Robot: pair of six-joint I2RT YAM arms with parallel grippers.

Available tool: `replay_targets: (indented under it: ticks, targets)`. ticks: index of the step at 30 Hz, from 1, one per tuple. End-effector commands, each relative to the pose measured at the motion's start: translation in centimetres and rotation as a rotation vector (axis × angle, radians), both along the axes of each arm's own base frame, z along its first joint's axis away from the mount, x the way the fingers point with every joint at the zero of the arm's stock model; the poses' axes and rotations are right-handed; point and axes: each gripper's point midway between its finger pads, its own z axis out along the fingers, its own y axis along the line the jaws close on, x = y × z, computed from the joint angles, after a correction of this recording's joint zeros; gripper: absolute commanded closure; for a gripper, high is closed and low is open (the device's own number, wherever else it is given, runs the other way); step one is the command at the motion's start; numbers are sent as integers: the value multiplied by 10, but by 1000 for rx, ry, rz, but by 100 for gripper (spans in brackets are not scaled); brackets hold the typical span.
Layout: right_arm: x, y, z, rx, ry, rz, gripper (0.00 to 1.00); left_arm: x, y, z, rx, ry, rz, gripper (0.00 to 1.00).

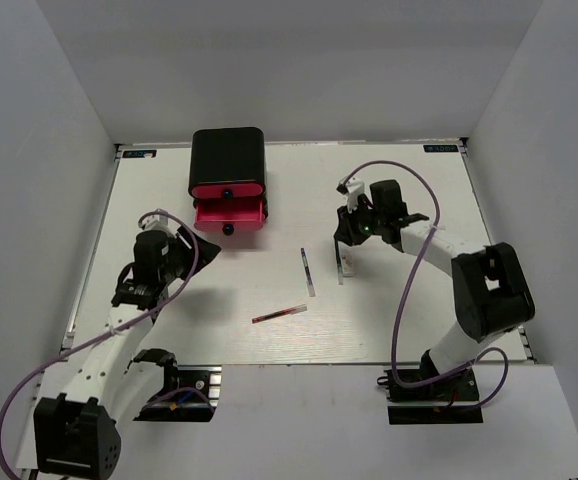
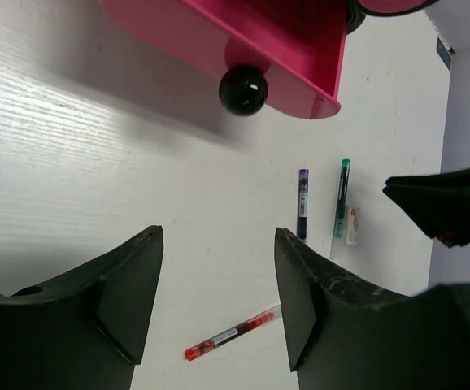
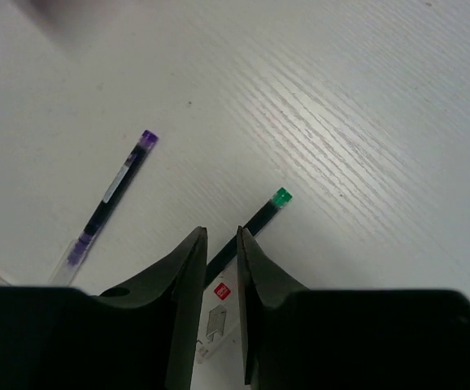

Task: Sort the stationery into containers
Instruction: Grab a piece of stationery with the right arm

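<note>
Right of the drawer box (image 1: 227, 150) and nearer the arms, the green-capped pen (image 3: 261, 218) and purple-capped pen (image 3: 109, 197) lie parallel on the desk (image 1: 419, 200), long axes near-to-far with their caps at the far end. The red pen (image 1: 279, 314) lies nearer still, almost crosswise. The right gripper (image 3: 221, 244), narrowed to a slit, sits over the green-capped pen's far end, pinching or not I cannot tell; the left gripper (image 2: 219, 301), wide and empty, faces the pulled-out drawer (image 2: 284, 49), and cap colours show only in wrist views.

Non-task stuff: white wood-grain table (image 1: 229, 345) boxed in by plain pale-grey walls, left (image 1: 29, 200), back (image 1: 289, 60) and right (image 1: 559, 150), plus one small blue label at each far table corner, left (image 1: 139, 153) and right (image 1: 441, 148), text too small to read.
</note>
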Motion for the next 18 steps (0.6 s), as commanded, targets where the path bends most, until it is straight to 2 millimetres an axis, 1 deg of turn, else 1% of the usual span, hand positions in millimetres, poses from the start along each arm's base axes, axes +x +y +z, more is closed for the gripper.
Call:
replay_targets:
  ticks: [1,2,3,4,5,6,7,8,9,12,14,16,17,18]
  targets:
    - [3,-5,-11,-34,127,-100,72,-19,6,-4,2,-3,15,33]
    - [10,-5,-9,-45,124,-127,72,-23,8,-7,7,1,23,33]
    - [12,-7,-13,-62,130,-141,72,-25,8,-5,-6,-5,30,33]
    - [11,-12,-18,-84,152,-162,72,-30,8,-11,-16,9,37,33]
    - [16,-12,-23,-94,168,-173,72,-33,8,-8,-18,-6,37,33]
    - [14,-14,-27,-109,184,-176,74,-33,8,-4,-30,-18,42,33]
    - [12,-15,-33,-126,202,-175,74,-35,8,-7,-38,-14,47,32]
    - [12,-15,-33,-125,205,-176,74,-38,8,-11,-36,-5,47,32]
    - [12,-16,-35,-134,208,-180,76,-38,8,-8,-38,-17,47,23]
    - [8,-14,-41,-154,223,-178,76,-38,8,-8,-38,-17,47,23]
    - [9,-18,-49,-183,230,-198,75,-38,8,-10,-37,-8,47,23]
    - [7,-15,-51,-184,239,-192,72,-38,8,-13,-35,3,47,22]
    - [7,-14,-51,-180,240,-187,72,-37,9,-8,-28,-10,42,22]
    - [7,-12,-50,-175,242,-186,70,-37,9,-8,-28,-11,42,22]
